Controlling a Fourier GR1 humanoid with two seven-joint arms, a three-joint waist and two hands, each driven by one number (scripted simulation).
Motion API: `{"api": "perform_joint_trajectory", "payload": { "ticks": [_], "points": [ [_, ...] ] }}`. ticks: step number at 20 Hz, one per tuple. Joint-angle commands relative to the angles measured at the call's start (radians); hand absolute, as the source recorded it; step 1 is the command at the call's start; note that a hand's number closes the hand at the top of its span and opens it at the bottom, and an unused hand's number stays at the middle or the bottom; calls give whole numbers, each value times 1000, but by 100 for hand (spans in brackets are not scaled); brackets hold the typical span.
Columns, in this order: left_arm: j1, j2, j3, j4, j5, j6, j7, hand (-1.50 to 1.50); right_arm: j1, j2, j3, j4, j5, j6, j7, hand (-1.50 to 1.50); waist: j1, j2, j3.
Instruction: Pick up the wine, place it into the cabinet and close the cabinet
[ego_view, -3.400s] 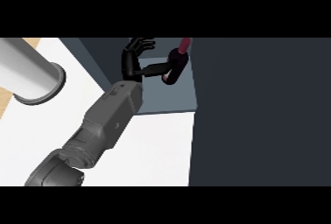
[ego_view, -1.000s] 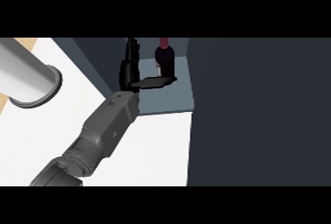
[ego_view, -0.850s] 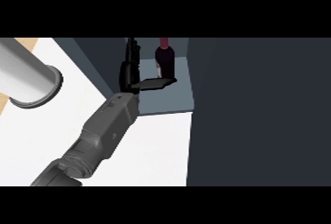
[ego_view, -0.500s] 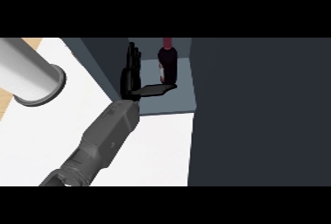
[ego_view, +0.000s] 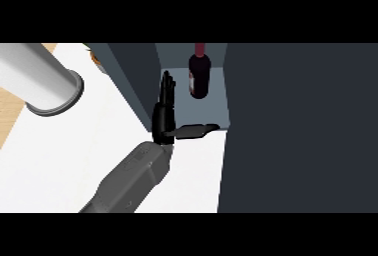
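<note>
From the head view I noted the wine (ego_view: 198, 74) standing upright on the pale floor of the cabinet (ego_view: 181, 102), back toward the rear wall, with nothing touching it. One hand (ego_view: 164, 116) showed, which I could not assign to left or right; it stood just inside the cabinet's opening to the left of the bottle and apart from it, fingers (ego_view: 167, 87) straight and held together pointing inward, thumb (ego_view: 195, 131) stuck out sideways toward the dark cabinet door (ego_view: 295, 125), gripping nothing. A grey cylinder (ego_view: 40, 75) lay over the white table (ego_view: 66, 155) at upper left, well apart from the hand.
</note>
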Motion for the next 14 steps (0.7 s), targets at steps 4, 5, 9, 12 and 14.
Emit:
{"api": "perform_joint_trajectory", "payload": {
  "ticks": [4, 5, 9, 12, 14],
  "points": [
    [150, 0, -155, -288, -36, 171, 39, -150, 29, -1, -28, -43, -33, 0, -20, -150, 19, 2, 0],
    [199, 0, -179, -380, -63, 229, 55, -150, 42, -11, -36, -43, -27, 7, -18, -150, 25, 0, 0],
    [277, 30, -207, -543, -117, 253, 109, -150, -18, 5, -15, -28, 7, -38, 13, -150, 30, 0, 0],
    [385, 41, -235, -618, -156, 273, 95, -150, 77, 7, 19, -105, 15, -9, 5, -150, 25, 1, 0],
    [439, 57, -260, -716, -178, 326, 106, -150, 110, -1, -19, -110, -35, 18, -37, -150, 26, -1, 1]
  ]
}}
